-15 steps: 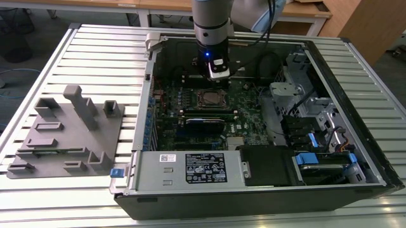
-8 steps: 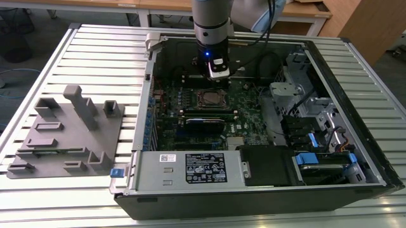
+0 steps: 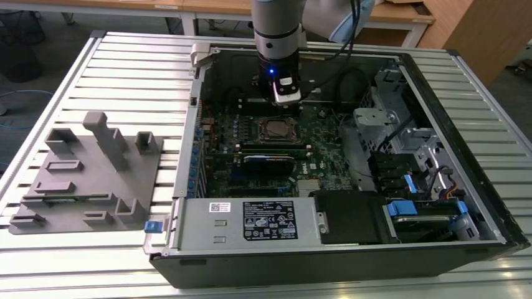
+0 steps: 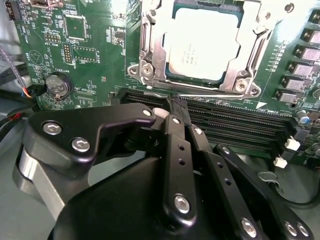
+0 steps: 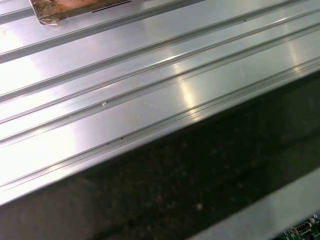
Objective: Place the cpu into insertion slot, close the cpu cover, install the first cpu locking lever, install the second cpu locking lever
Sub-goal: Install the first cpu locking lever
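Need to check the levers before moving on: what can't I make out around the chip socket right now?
- Second wrist view: the picture edge cuts off one side of the cover around the chip.
- Second wrist view: the shut gripper covers part of the thin lever; contact is unclear.
- Exterior view: the socket is too small to tell how the levers sit.

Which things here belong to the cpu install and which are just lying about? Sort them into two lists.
Job in hand:
cpu, seated
cpu cover, lying over it
gripper, jaws shut, near the cover's edge

Lying about:
coin battery
long black slots
grey fixture block
blue-edged card
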`<state>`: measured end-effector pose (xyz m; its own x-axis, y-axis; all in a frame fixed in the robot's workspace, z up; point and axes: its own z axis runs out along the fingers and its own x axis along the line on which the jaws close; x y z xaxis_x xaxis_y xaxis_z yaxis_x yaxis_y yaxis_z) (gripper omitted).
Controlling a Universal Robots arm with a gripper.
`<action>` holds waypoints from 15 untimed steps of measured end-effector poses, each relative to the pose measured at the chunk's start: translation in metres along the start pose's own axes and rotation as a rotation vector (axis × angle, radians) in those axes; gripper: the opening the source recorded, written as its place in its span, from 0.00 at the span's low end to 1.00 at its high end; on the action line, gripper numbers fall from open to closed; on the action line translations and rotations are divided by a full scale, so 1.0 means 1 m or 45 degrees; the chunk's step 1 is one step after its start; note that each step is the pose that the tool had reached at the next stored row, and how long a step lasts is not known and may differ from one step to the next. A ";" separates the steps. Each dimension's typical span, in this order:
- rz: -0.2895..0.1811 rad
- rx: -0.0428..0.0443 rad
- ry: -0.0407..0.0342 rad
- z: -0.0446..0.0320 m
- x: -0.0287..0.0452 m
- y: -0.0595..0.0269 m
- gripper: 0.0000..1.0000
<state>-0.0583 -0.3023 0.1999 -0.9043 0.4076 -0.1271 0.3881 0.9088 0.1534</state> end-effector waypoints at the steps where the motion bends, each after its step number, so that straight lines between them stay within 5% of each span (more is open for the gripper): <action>1: 0.000 0.001 -0.0009 0.0002 0.0000 0.0000 0.11; 15: -0.003 0.001 -0.0176 0.0036 0.0004 -0.0006 0.11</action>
<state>-0.0582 -0.3023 0.1963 -0.9026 0.4068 -0.1410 0.3863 0.9098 0.1520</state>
